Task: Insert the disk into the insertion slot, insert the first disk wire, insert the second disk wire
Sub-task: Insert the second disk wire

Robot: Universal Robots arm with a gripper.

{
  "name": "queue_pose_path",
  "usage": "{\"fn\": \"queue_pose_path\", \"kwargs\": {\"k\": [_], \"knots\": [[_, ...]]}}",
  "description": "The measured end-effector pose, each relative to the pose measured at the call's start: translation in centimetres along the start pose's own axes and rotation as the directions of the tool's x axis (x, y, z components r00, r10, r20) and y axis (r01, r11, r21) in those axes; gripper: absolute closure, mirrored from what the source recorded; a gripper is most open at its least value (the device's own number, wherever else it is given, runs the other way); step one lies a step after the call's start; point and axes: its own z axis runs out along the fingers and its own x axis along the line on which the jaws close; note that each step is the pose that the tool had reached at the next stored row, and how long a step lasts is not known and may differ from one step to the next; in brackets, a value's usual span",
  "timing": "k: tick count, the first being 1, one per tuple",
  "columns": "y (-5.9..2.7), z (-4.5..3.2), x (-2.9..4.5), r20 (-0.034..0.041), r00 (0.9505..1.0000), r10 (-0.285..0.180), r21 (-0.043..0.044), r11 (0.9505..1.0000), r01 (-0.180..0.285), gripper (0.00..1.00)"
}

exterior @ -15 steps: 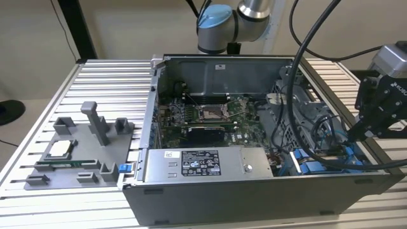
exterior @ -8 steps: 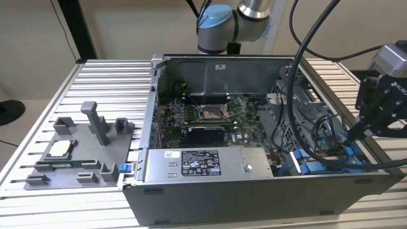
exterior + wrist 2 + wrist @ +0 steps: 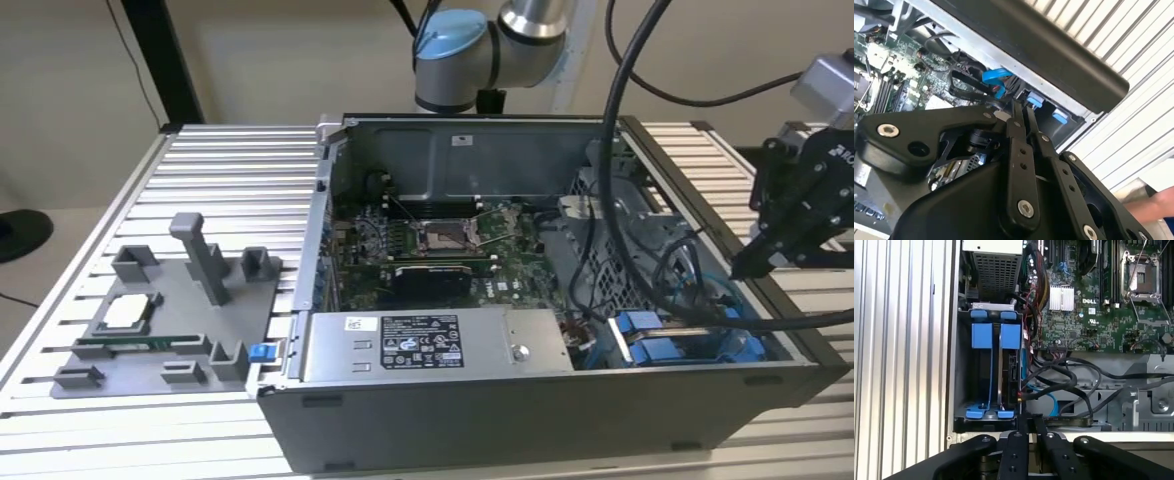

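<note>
1. Exterior view's left: the bench carries a grey fixture tray. Its pockets hold a flat square part and a green strip.
2. Centre: open computer case. Inside it are the labelled power-supply box against the near wall and the motherboard behind it.
3. Exterior view's right: the insertion slot, with blue clips at its edge. In the first wrist view the disk stands edge-on in the slot, in the compartment nearer the motherboard. I judge it seated.
4. Handling, as I judge it: the disk is stiff, dense and sensitive to shock, so it is best held by its blue frame, not the label face. The blue cable beside the slot is limp, so it is best held at the plug.
5. My end effector hangs over the slot's edge. Its fingers are drawn together, and I can make out nothing between them
</note>
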Motion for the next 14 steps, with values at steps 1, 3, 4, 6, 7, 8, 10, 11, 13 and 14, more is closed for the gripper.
{"fn": "queue_pose_path", "kwargs": {"k": [1,3,4,6,7,8,10,11,13,14], "knots": [[0.34,-0.06,-0.01,0.0009,1.0,0.0,-0.0001,1.0,0.0,1.0],[1.14,-0.05,-0.01,0.0008,1.0,0.0,0.0001,1.0,0.0,1.0],[1.63,-0.01,0.0,0.0008,1.0,0.0,0.0001,1.0,0.0,1.0],[2.52,0.1,0.0,0.0009,1.0,0.0,0.0,1.0,0.0,1.0],[2.99,0.15,0.0,0.0009,1.0,0.0,0.0,1.0,0.0,1.0],[3.42,0.2,0.0,0.0009,1.0,0.0,0.0001,1.0,0.0,1.0],[4.32,0.3,0.01,0.0008,1.0,0.0,0.0006,1.0,0.0,1.0],[4.77,0.36,0.01,0.0008,1.0,0.0,0.0022,1.0,0.0,1.0],[5.65,0.5,0.02,0.0008,1.0,-0.001,0.0138,0.9999,0.001,1.0],[6.08,0.6,0.03,0.0008,1.0,-0.002,0.0256,0.9997,0.002,1.0]]}}
